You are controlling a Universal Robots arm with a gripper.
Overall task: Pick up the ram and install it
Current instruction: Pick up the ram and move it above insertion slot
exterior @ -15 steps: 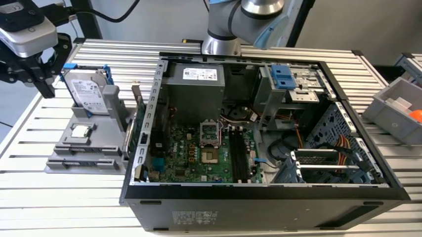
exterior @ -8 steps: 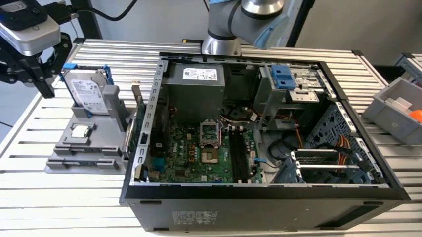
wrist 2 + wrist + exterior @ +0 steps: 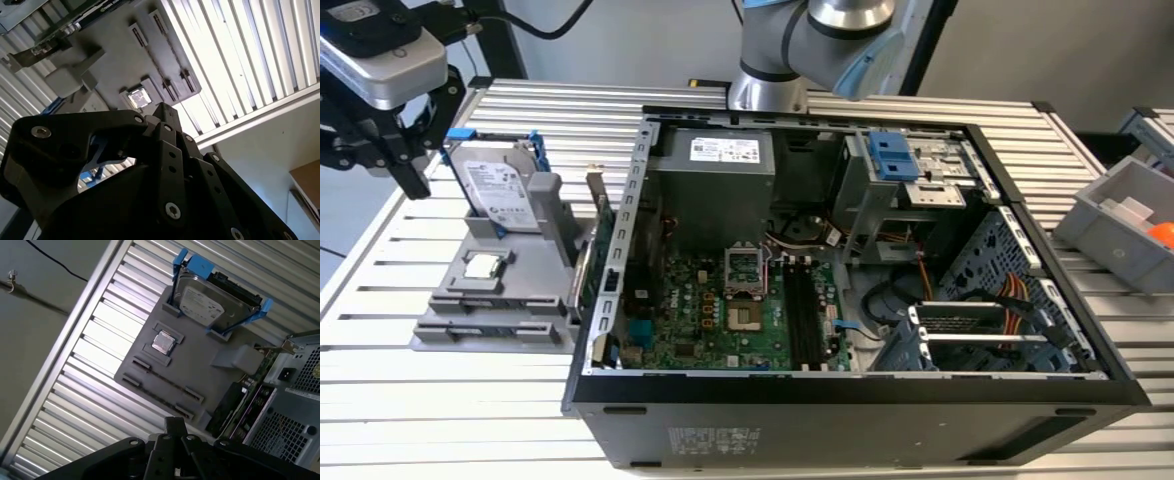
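The ram is a thin dark strip lying edge-on between small brackets on the grey holder; in the exterior view that holder sits to the left of the open computer case. My gripper hangs above and to the left of the holder, beyond the hard drive, well apart from the ram. In both wrist views its black fingers come together at the tip with nothing between them. Black memory slots run along the motherboard inside the case.
A silver hard drive in a blue frame stands upright on the holder, with a processor chip lying flat in front of it. A green card stands against the case wall. A grey bin sits at the exterior view's right.
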